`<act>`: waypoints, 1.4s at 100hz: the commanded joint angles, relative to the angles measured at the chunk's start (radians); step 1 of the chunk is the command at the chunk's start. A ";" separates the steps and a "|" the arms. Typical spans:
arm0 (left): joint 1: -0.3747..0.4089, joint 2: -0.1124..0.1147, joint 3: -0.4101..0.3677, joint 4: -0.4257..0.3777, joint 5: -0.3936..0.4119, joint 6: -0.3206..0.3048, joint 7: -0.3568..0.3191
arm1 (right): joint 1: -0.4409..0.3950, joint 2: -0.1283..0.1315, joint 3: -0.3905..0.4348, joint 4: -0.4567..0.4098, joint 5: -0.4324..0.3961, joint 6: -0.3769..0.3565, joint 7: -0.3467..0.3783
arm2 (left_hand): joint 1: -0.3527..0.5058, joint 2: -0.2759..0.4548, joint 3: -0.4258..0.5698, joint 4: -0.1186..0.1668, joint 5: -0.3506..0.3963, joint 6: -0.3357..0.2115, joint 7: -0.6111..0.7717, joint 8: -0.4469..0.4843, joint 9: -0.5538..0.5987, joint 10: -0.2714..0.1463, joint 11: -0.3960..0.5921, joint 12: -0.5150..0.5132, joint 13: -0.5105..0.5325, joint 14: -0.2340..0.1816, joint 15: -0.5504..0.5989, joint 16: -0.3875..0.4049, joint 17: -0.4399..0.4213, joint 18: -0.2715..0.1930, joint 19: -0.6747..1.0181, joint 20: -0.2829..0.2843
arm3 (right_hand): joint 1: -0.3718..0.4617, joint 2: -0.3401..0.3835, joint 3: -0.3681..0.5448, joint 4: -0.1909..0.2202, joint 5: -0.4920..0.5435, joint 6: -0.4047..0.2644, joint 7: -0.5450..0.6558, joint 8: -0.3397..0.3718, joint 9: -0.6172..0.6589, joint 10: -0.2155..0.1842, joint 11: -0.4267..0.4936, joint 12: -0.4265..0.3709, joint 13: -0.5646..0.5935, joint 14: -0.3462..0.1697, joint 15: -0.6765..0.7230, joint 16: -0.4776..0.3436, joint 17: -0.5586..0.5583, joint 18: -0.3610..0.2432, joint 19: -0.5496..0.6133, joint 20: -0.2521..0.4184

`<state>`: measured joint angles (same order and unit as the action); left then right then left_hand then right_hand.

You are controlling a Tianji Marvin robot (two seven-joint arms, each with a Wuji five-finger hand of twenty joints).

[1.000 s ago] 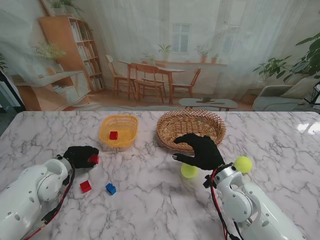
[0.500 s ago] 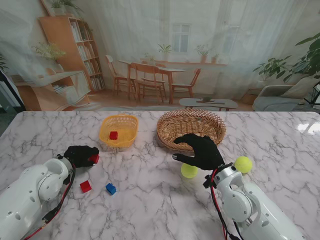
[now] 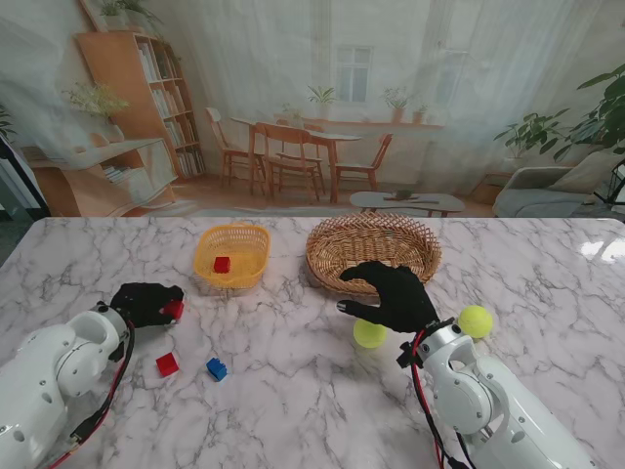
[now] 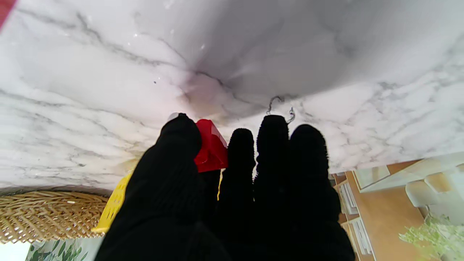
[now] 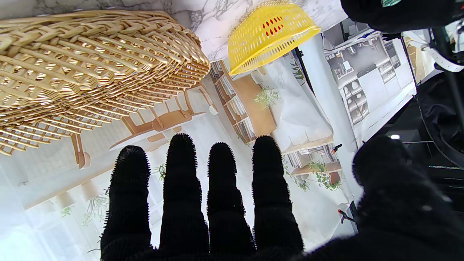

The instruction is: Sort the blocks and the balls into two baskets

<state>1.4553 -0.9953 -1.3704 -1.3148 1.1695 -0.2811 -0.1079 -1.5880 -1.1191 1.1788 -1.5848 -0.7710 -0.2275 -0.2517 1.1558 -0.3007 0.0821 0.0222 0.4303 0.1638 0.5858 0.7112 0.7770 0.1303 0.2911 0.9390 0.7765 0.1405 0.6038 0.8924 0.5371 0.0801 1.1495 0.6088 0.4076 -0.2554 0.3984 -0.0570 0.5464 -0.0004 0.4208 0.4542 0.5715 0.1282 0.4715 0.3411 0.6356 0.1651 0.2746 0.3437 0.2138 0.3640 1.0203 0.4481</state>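
From the stand, the left hand (image 3: 145, 302) pinches a red block (image 3: 175, 310) at its fingertips, lifted off the table (image 3: 293, 391), presumably for carrying to the yellow basket (image 3: 231, 256) ahead of it, where another block already lies. Two loose blocks lie just nearer to me than that hand. The right hand (image 3: 391, 295) hovers spread and empty over a ball (image 3: 369, 334), the wicker basket (image 3: 372, 252) just beyond its fingers.

Left wrist: thumb (image 4: 174, 152) and fingers clamp the block.

Right wrist: fingers (image 5: 181, 170) apart, holding nothing.
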 commanded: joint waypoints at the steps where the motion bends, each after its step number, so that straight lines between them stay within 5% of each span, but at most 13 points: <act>1: 0.007 0.006 -0.012 -0.021 0.010 -0.014 -0.007 | -0.001 0.000 0.000 0.003 0.001 0.006 0.004 | 0.071 0.008 0.020 0.034 0.052 -0.043 0.076 0.018 0.029 -0.019 0.031 -0.005 0.026 0.029 0.015 0.012 0.011 -0.022 0.030 0.022 | 0.007 0.046 -0.010 0.025 0.024 -0.033 0.006 0.021 0.010 0.003 -0.009 0.007 0.017 -0.003 0.019 0.010 -0.005 0.005 0.005 0.007; 35: 0.011 0.007 -0.105 -0.102 0.059 -0.069 -0.008 | 0.004 0.000 -0.004 0.006 0.001 0.008 0.009 | 0.076 0.013 0.019 0.032 0.058 -0.045 0.072 0.018 0.030 -0.017 0.030 -0.012 0.027 0.033 0.011 0.011 0.010 -0.021 0.029 0.021 | 0.007 0.046 -0.010 0.025 0.024 -0.033 0.006 0.021 0.009 0.002 -0.009 0.007 0.017 -0.004 0.019 0.010 -0.004 0.005 0.005 0.007; 64: -0.052 0.006 -0.102 -0.131 0.072 -0.087 -0.021 | 0.004 0.000 -0.006 0.006 -0.001 0.015 0.007 | 0.069 0.017 0.012 0.030 0.063 -0.046 0.069 0.021 0.031 -0.017 0.032 -0.016 0.032 0.034 0.007 0.010 0.013 -0.017 0.030 0.022 | 0.008 0.046 -0.010 0.025 0.024 -0.033 0.007 0.021 0.009 0.004 -0.009 0.007 0.017 -0.003 0.019 0.010 -0.004 0.005 0.005 0.007; 140: -0.346 -0.030 0.290 0.027 -0.149 0.139 -0.061 | 0.008 0.000 -0.004 0.015 -0.003 0.018 0.003 | 0.045 0.041 -0.009 0.026 0.039 -0.036 0.051 0.015 -0.030 -0.013 0.093 -0.068 0.009 0.030 -0.002 0.011 -0.008 -0.024 0.018 0.025 | 0.007 0.046 -0.010 0.025 0.025 -0.034 0.008 0.021 0.009 0.003 -0.008 0.007 0.018 -0.003 0.020 0.010 -0.004 0.006 0.006 0.008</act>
<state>1.1189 -1.0071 -1.0935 -1.3011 1.0265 -0.1503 -0.1602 -1.5795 -1.1189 1.1740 -1.5731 -0.7715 -0.2097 -0.2476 1.1558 -0.3003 0.0650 0.0222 0.4404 0.1635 0.5864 0.7098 0.7718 0.1285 0.3484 0.8947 0.7873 0.1404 0.6039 0.8925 0.5438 0.0809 1.1498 0.6089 0.4076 -0.2554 0.3984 -0.0569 0.5464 -0.0004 0.4208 0.4542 0.5715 0.1282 0.4715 0.3411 0.6356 0.1651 0.2746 0.3438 0.2138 0.3640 1.0203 0.4481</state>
